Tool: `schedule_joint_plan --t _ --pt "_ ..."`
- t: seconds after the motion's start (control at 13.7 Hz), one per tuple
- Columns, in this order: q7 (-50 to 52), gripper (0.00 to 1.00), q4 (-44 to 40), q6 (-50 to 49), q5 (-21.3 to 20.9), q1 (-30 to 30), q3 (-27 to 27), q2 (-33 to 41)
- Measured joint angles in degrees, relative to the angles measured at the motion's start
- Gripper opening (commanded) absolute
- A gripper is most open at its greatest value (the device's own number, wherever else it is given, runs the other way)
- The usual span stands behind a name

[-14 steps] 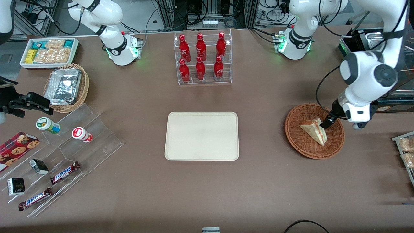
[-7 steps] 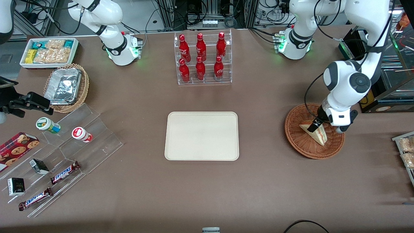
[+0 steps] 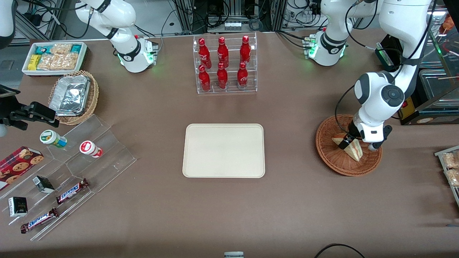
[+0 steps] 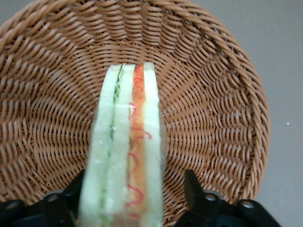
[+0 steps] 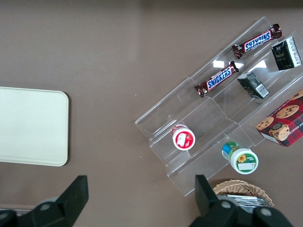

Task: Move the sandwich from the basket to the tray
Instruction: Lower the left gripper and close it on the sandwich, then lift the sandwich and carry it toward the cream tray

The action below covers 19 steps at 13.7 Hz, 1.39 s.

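Item: sandwich, wedge of pale bread, red and green filling stripe. Location: inside the round reddish-brown basket, right of centre in the front view. It stands on edge, filling stripe up.

Item: gripper of the working arm. Over the last second the arm has swung inward from the basket's outer rim and dropped; its tip now sits over the sandwich's upper corner. In the left wrist view the wedge stands between the two jaws, a dark finger showing on either side with a visible gap to the bread. State: jaws spread, straddling the sandwich, not yet clenched.

Item: tray, cream-beige, centre of the tabletop, nothing on it. Well apart from the basket, toward the parked arm's end.

Reading: the approach appears finished and the grasp is the step in hand. Closing on the flat bread faces should follow; the transfer itself has not started. The bread looks soft, so a hard squeeze could crush it.
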<state>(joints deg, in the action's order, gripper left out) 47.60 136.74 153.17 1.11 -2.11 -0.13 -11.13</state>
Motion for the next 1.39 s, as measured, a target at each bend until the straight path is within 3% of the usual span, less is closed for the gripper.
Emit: schedule_joint_plan --t 0.15,0.22,0.44,0.66,0.88,1.1,1.39 --pt "-0.06 0.12 -0.34 -0.16 -0.17 0.01 0.42 0.5" --pt "-0.06 0.09 -0.58 -0.78 -0.71 0.01 0.49 0.9" --pt "-0.05 0.1 -2.62 -8.22 -2.81 -0.05 0.47 3.48" --pt "-0.09 0.1 -8.54 -24.72 -7.95 -1.35 -0.36 9.08" --pt "-0.09 0.11 -17.1 -40.75 -9.1 -7.02 -1.5 13.58" --pt "-2.56 0.12 -23.49 -49.16 -8.8 -11.9 -2.04 15.55" --pt "-10.98 0.12 -28.2 -52.88 -1.68 -17.47 -2.4 15.49"
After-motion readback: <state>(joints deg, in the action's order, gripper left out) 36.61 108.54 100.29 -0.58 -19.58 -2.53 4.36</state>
